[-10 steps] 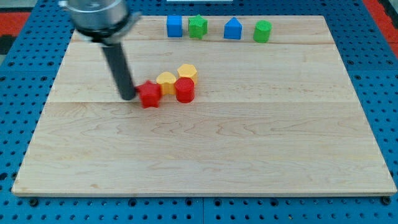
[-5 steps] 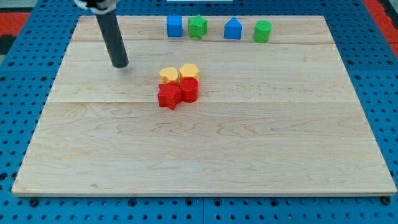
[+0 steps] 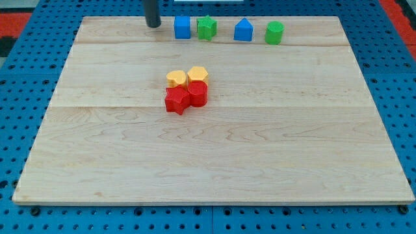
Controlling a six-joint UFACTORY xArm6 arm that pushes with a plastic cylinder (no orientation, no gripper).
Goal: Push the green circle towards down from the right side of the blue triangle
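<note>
Tip at the far edge, left of the block row

My tip (image 3: 153,25) rests at the far edge of the tabletop (image 3: 273,162), just left of the blue square block (image 3: 182,27) and apart from it. There is no pincer on this arm, only the dark rod, so it holds nothing. Right of the blue square, touching or nearly so, sits a green star-like block (image 3: 207,28). Further right stands the blue triangle (image 3: 243,30), house-shaped, and just right of it, with a small gap, the green circle (image 3: 274,32), still in the far row. Nearer, around the middle, four blocks cluster together: two yellow blocks (image 3: 176,78) (image 3: 197,74) behind, a red star-like block (image 3: 176,100) and a red round block (image 3: 198,93) in front
</note>
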